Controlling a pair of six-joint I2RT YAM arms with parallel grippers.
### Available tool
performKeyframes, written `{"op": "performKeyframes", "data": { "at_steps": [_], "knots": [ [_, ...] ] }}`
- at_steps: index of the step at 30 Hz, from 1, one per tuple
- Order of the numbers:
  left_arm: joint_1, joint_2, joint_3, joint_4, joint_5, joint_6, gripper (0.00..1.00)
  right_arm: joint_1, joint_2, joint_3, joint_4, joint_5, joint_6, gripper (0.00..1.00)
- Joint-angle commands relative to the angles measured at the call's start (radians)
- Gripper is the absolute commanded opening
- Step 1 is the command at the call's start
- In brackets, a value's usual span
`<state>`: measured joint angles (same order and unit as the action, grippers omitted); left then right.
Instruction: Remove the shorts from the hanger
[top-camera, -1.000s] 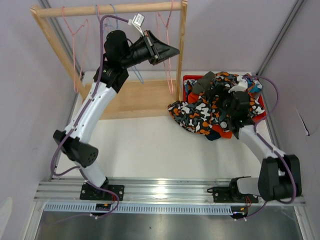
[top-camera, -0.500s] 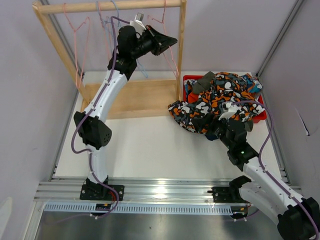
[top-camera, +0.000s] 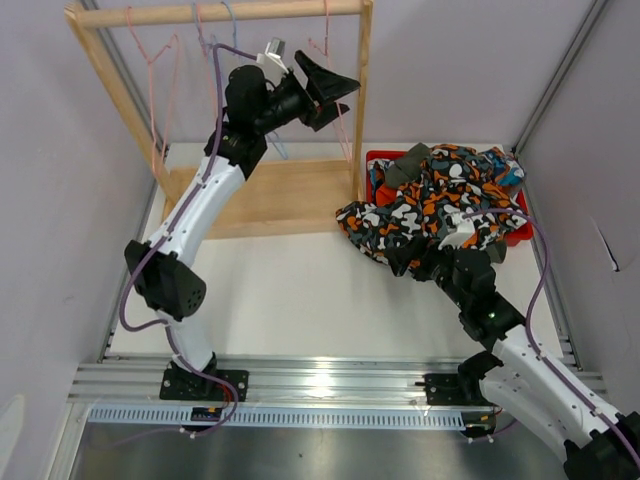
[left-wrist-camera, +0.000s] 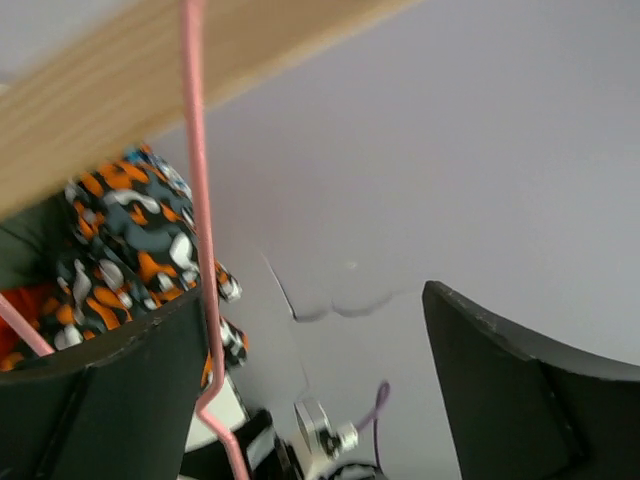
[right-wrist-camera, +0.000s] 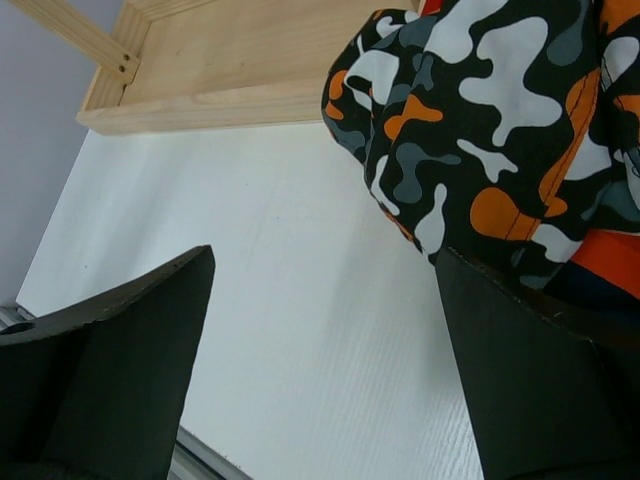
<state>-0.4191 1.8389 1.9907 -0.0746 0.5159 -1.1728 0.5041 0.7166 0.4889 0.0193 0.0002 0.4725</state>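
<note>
Pink hanger (left-wrist-camera: 195, 180) hangs bare, shorts (top-camera: 440, 205) heaped aside, my left gripper (left-wrist-camera: 312, 292) and right gripper (right-wrist-camera: 325, 255) wide open, empty; I judge removal finished, retreat next.

Pale lilac-grey walls (top-camera: 450, 60) on 3 sides, w/ alu profiles (top-camera: 565, 65) up the back corners. White tabletop (top-camera: 290, 290), matte, evenly lit, soft shadows only. Wooden garment rack (top-camera: 270, 195) at back left: flat base board, 2 uprights, round top rail. Near edge: ribbed alu mounting rail (top-camera: 330, 380) w/ glare spot, and a brushed steel sheet (top-camera: 300, 455) below it.
</note>
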Motion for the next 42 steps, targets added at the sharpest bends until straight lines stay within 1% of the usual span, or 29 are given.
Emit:
{"op": "performKeyframes", "data": {
  "at_steps": [1,3,7,9,10,12,13,14,16,17,18,19,21,22,24,25,26,27,28,29,30,32,35,37,38,39,40,41,42],
  "knots": [
    [-0.035,-0.128,-0.067,0.050,0.071,0.004,0.92,0.013,-0.063,0.094,-0.076,0.070,-0.024,0.99],
    [-0.059,-0.185,-0.119,0.068,0.096,0.016,0.99,0.013,-0.101,0.118,-0.131,0.086,-0.031,1.00],
    [-0.104,-0.286,-0.210,0.052,0.136,0.079,0.99,0.016,-0.164,0.184,-0.217,0.093,-0.032,0.99],
    [-0.124,-0.369,-0.289,-0.023,0.122,0.156,0.99,0.017,-0.195,0.200,-0.237,0.080,-0.031,0.99],
    [-0.130,-0.400,-0.332,-0.100,0.109,0.188,0.99,0.019,-0.200,0.221,-0.269,0.078,-0.026,0.99],
    [-0.130,-0.482,-0.406,-0.195,0.021,0.293,0.99,0.019,-0.206,0.241,-0.304,0.073,-0.014,0.99],
    [-0.130,-0.507,-0.417,-0.299,-0.023,0.332,0.99,0.019,-0.207,0.247,-0.329,0.061,-0.012,0.99],
    [-0.130,-0.527,-0.435,-0.350,-0.133,0.410,0.99,0.020,-0.209,0.257,-0.337,0.057,-0.009,1.00],
    [-0.130,-0.570,-0.449,-0.486,-0.236,0.468,0.99,0.021,-0.220,0.257,-0.351,0.047,-0.002,0.99],
    [-0.130,-0.584,-0.460,-0.510,-0.276,0.505,0.99,0.022,-0.223,0.252,-0.354,0.043,0.003,0.99],
    [-0.130,-0.596,-0.486,-0.527,-0.353,0.519,0.99,0.022,-0.227,0.251,-0.354,0.043,0.012,0.99],
    [-0.130,-0.627,-0.495,-0.550,-0.381,0.539,0.99,0.024,-0.232,0.247,-0.357,0.040,0.017,0.99],
    [-0.138,-0.667,-0.523,-0.567,-0.456,0.564,0.99,0.028,-0.232,0.244,-0.358,0.026,0.028,0.99],
    [-0.151,-0.691,-0.545,-0.583,-0.562,0.594,0.99,0.030,-0.233,0.246,-0.364,0.023,0.032,0.99],
    [-0.155,-0.788,-0.599,-0.591,-0.644,0.625,0.99,0.033,-0.240,0.260,-0.377,0.012,0.031,1.00],
    [-0.156,-0.829,-0.678,-0.578,-0.725,0.642,0.99,0.036,-0.243,0.269,-0.389,0.012,0.025,0.99],
    [-0.156,-0.922,-0.708,-0.570,-0.770,0.672,0.99,0.037,-0.252,0.280,-0.400,-0.018,0.015,1.00],
    [-0.155,-0.972,-0.736,-0.564,-0.813,0.683,0.99,0.040,-0.259,0.302,-0.410,-0.014,0.012,1.00],
    [-0.155,-1.022,-0.815,-0.545,-0.882,0.705,0.99,0.042,-0.267,0.316,-0.433,-0.006,0.002,0.99],
    [-0.155,-1.073,-0.845,-0.531,-0.902,0.717,0.99,0.040,-0.285,0.332,-0.444,-0.002,-0.006,0.99],
    [-0.156,-1.169,-0.868,-0.518,-0.919,0.729,0.99,0.040,-0.296,0.347,-0.458,0.027,-0.015,0.99],
    [-0.155,-1.294,-0.956,-0.484,-0.954,0.771,0.99,0.040,-0.330,0.390,-0.469,0.061,-0.035,0.99],
    [-0.156,-1.406,-1.062,-0.461,-0.979,0.831,0.99,0.040,-0.367,0.439,-0.481,0.122,-0.061,0.99],
    [-0.155,-1.519,-1.138,-0.461,-0.990,0.860,0.99,0.039,-0.405,0.468,-0.498,0.159,-0.080,1.00],
    [-0.155,-1.561,-1.164,-0.462,-0.998,0.866,0.99,0.039,-0.417,0.474,-0.508,0.171,-0.099,0.99],
    [-0.155,-1.599,-1.235,-0.468,-1.017,0.866,0.99,0.037,-0.433,0.481,-0.533,0.187,-0.109,0.99],
    [-0.156,-1.680,-1.256,-0.476,-1.021,0.866,0.99,0.039,-0.462,0.482,-0.545,0.204,-0.118,0.99],
    [-0.155,-1.723,-1.305,-0.470,-1.016,0.866,0.99,0.039,-0.477,0.475,-0.567,0.243,-0.133,1.00],
    [-0.156,-1.763,-1.311,-0.443,-1.008,0.868,0.99,0.039,-0.492,0.467,-0.576,0.262,-0.138,0.99]
  ]
}}
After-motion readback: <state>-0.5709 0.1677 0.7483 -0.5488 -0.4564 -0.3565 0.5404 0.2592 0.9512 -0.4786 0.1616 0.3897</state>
